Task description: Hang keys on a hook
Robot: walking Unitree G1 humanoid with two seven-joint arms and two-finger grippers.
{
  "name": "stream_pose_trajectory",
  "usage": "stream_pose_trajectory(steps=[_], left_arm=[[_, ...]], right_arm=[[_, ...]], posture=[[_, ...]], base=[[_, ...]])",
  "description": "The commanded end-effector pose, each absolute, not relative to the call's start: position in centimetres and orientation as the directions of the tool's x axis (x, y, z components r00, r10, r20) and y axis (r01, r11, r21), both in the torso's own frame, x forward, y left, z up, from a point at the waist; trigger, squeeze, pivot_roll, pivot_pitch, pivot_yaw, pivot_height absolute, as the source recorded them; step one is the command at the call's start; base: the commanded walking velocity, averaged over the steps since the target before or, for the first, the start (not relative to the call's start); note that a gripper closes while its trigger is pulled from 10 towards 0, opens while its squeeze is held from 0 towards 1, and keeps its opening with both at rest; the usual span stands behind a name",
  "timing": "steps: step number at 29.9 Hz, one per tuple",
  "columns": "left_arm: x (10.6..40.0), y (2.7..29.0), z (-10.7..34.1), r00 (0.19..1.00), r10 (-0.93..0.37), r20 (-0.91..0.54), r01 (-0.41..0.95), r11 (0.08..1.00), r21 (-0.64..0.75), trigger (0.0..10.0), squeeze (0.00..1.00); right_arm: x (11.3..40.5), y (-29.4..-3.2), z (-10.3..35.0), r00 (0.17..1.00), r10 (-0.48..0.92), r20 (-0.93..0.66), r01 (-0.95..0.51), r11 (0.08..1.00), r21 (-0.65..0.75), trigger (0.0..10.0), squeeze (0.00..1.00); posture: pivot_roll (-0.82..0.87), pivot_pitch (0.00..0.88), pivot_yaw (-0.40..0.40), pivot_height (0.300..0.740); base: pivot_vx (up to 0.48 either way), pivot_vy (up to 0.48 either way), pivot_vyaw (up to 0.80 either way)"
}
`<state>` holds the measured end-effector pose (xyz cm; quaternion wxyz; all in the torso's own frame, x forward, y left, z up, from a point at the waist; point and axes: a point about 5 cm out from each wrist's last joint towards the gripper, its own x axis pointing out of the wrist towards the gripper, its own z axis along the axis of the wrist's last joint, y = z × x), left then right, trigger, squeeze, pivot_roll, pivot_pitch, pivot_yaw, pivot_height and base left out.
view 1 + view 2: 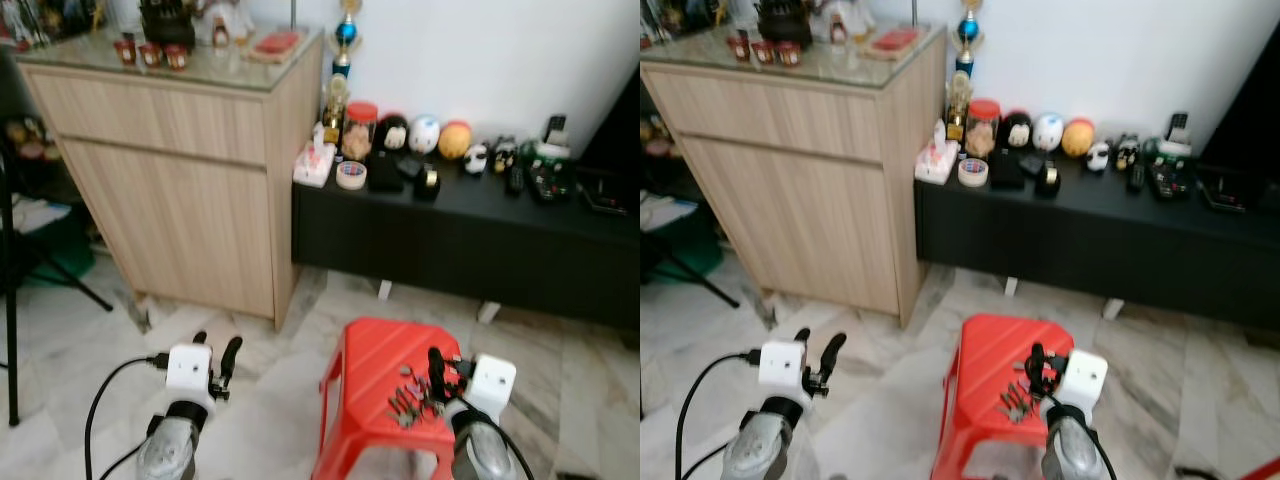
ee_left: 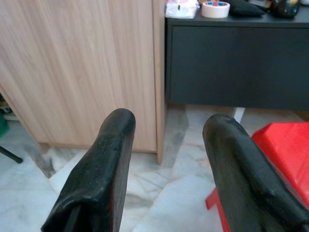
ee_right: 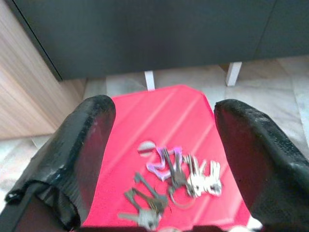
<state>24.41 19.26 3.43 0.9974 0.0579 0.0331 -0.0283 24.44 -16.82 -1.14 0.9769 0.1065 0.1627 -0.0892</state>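
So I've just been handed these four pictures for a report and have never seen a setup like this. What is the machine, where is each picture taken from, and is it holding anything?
It is a walking humanoid robot with two silver arms, each ending in a gripper of two long black fingers. The two wide pictures come from a stereo camera on its head, looking forward and down. The other two come from cameras on its wrists, looking along each gripper's fingers.

Before it stands a red stool with a bunch of keys lying on top. The right gripper hovers open over the keys, not holding them. The left gripper is open too, over the marble floor, empty.

Behind are a wooden cabinet and a low black bench carrying small ornaments, a roll of tape and a jar. I cannot make out a hook.
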Motion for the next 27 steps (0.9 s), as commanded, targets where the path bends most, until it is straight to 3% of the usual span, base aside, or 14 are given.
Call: stream_pose_trajectory(steps=[1, 27], left_arm=[[24.5, 18.9, 3.5, 0.996, -0.063, -0.068, 0.07, 0.99, 0.121, 10.0, 0.0], [25.3, 18.1, 3.4, 0.994, -0.072, -0.088, 0.078, 0.995, 0.066, 10.0, 0.0]], right_arm=[[24.4, -16.8, -1.4, 0.925, -0.13, -0.357, 0.204, 0.963, 0.178, 10.0, 0.0], [24.9, -16.6, -1.4, 0.931, -0.074, -0.357, 0.15, 0.97, 0.191, 10.0, 0.0]], posture=[[0.1, 0.0, -0.095, 0.652], [0.1, 0.0, -0.097, 0.652]], base=[[0.0, 0.0, 0.0], [0.0, 0.0, 0.0]])
